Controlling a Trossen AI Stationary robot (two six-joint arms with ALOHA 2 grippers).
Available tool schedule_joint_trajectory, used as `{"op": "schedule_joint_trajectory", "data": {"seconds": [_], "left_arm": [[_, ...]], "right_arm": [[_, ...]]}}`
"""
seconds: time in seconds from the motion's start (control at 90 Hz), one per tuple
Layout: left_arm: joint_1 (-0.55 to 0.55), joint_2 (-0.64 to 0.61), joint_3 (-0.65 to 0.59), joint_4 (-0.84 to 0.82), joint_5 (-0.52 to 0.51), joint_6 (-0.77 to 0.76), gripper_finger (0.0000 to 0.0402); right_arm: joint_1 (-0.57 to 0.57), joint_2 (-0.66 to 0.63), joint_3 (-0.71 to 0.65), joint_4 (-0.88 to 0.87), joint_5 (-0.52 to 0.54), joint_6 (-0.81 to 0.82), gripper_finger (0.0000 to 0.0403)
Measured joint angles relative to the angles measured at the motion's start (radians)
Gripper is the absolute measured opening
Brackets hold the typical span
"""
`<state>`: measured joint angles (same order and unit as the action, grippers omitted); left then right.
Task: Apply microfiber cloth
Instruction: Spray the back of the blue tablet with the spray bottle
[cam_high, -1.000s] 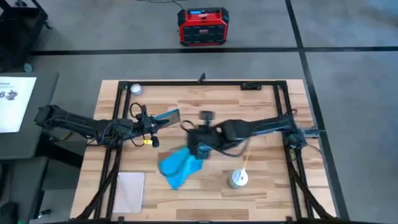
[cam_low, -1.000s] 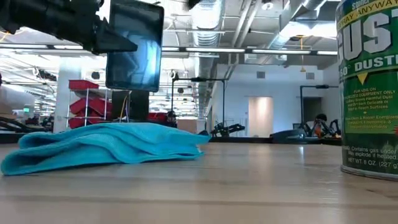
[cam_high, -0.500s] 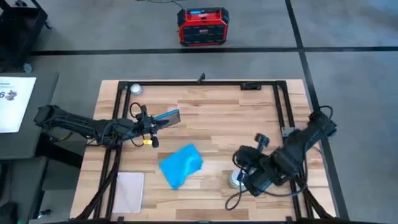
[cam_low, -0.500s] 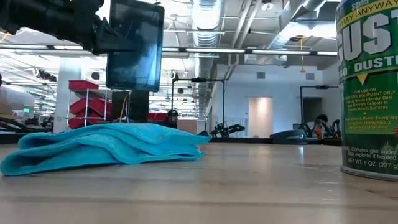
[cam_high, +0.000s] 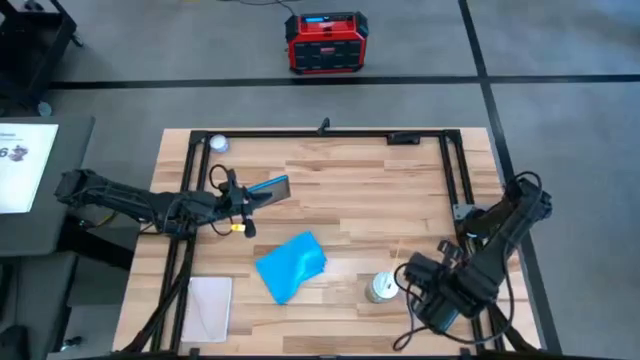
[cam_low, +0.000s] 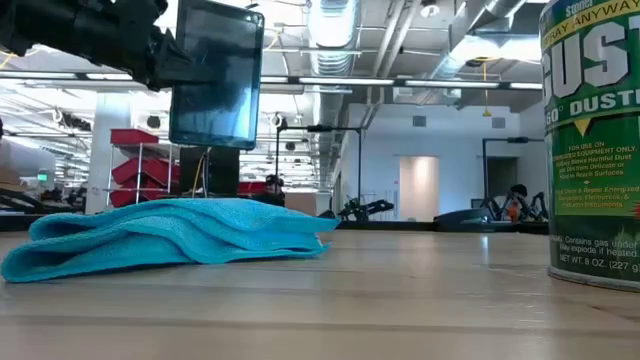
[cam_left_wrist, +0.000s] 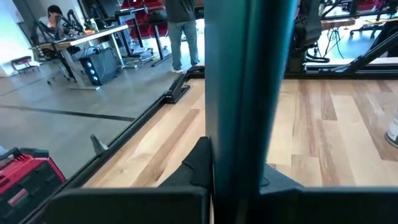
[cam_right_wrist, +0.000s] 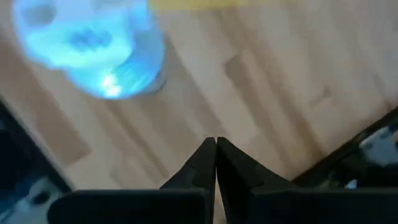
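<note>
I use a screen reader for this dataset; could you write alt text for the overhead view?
A folded microfiber cloth lies on a wooden table. The left gripper holds a dark tablet above the table. The right gripper sits empty beside a duster can.

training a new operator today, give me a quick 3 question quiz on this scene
1. True or false: the microfiber cloth lies folded on the table, held by no gripper.
2. What does the left gripper hold? A) tablet B) duster can C) cloth
3. Fill in: the right gripper is ____, hanging beside the duster can.

Key: 1 true; 2 A, the tablet is held upright above the table; 3 shut.
</note>
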<state>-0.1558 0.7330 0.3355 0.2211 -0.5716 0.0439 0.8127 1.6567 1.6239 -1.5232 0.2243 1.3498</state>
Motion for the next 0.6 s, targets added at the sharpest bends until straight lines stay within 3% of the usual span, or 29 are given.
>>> {"op": "schedule_joint_trajectory", "data": {"seconds": [0.6], "left_arm": [[0.0,0.0,0.0,0.003,0.0,0.009,0.0]], "right_arm": [[-0.085,0.003,-0.201,0.386,-0.093,-0.145,0.0]]}}
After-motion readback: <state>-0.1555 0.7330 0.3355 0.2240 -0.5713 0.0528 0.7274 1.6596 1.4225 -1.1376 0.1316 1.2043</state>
